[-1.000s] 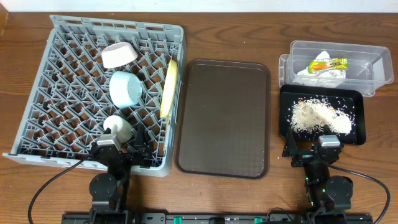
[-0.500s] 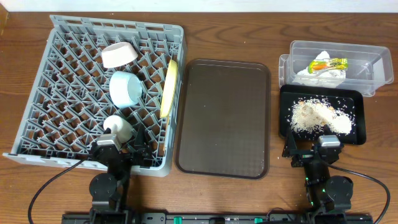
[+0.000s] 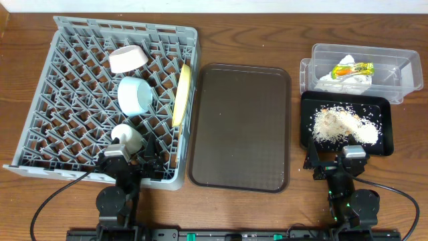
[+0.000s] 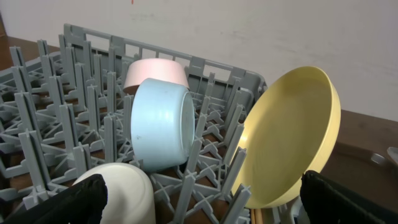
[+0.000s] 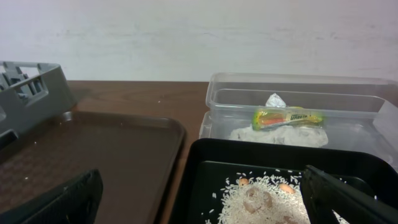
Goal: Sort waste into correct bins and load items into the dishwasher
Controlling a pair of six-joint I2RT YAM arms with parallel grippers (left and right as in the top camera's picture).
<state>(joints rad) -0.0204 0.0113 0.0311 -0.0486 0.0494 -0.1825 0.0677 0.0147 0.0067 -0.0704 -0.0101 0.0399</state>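
The grey dish rack (image 3: 60, 80) holds a white bowl (image 3: 128, 59), a light blue bowl (image 3: 136, 95), a small white cup (image 3: 127, 137) and a yellow plate (image 3: 180, 96) on edge. Wooden chopsticks (image 4: 263, 216) barely show under the plate. The clear tub (image 3: 394, 70) holds the snack wrapper (image 3: 353, 68) and white tissue (image 3: 334, 82). The black tray (image 3: 384, 107) holds rice scraps (image 3: 344, 126). My left gripper (image 3: 127, 163) is open and empty at the rack's near edge. My right gripper (image 3: 338, 163) is open and empty just before the black tray.
A large brown serving tray (image 3: 241, 127) lies between the rack and the bins. The wooden table (image 3: 254, 40) runs behind everything. A pale wall shows in both wrist views.
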